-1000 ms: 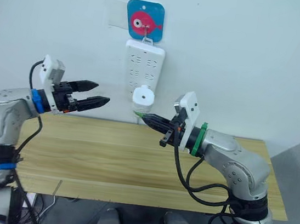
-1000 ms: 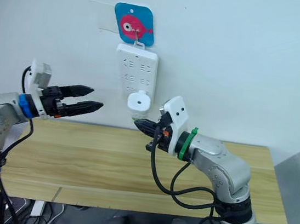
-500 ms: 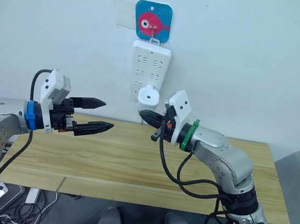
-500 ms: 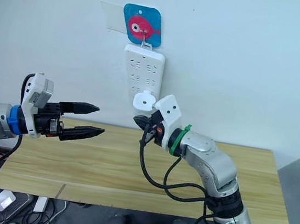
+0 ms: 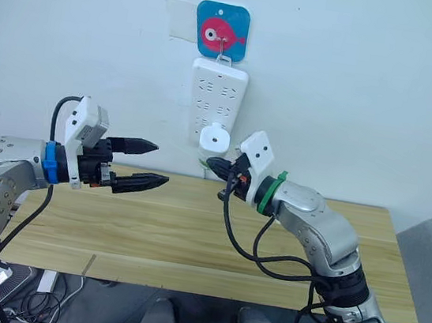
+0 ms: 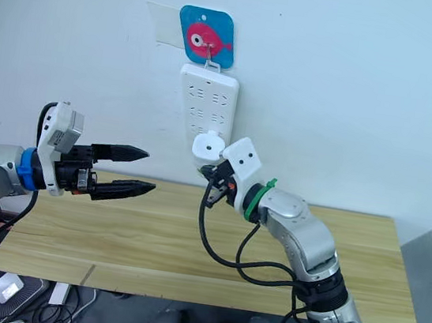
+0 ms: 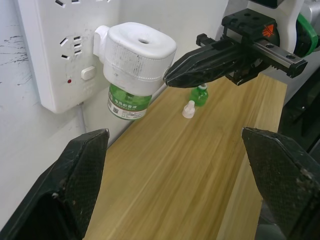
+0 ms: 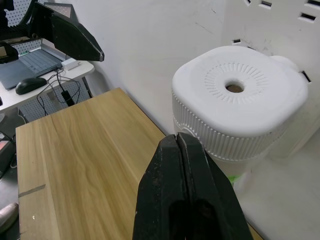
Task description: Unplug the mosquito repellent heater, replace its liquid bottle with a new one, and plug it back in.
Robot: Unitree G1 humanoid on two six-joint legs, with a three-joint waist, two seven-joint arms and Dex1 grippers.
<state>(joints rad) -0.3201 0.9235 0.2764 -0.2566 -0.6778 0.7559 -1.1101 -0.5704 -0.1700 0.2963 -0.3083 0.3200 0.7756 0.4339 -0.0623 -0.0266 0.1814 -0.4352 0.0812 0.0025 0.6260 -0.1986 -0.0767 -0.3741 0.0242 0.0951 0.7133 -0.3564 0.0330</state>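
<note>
heater in strip, right gripper at its side

item: heater [image 7: 141, 50], white, rounded, vent hole on its face. location: plugged into a low socket of the strip [image 5: 216, 98], which hangs on the wall above the back edge of the desk [image 5: 190, 238]. its prongs run into the strip, so its pull-out axis points straight off the wall, toward the robot. a green bottle [image 7: 129, 104] hangs under it, long axis upright, its base clear of the desk.

item: right gripper [image 7: 172, 77]. fingers pressed together, nothing between them. tip lies just beside the heater's ribbed side wall, near the seam with the bottle; whether it touches cannot be told. this arm is clearly the nearer one.

item: left gripper [image 5: 156, 164]. fingers spread wide, empty. hovers over the left half of the desk, well apart from the heater, pointing toward it.

item: spare bottle [image 7: 199, 93], green, and a small white cap [image 7: 188, 108], both standing on the desk near its back edge, below the right gripper.

judgement: heater not yet unplugged. the right gripper would need to part its fingers around the heater body, then draw it off the wall along the prong axis.
</note>
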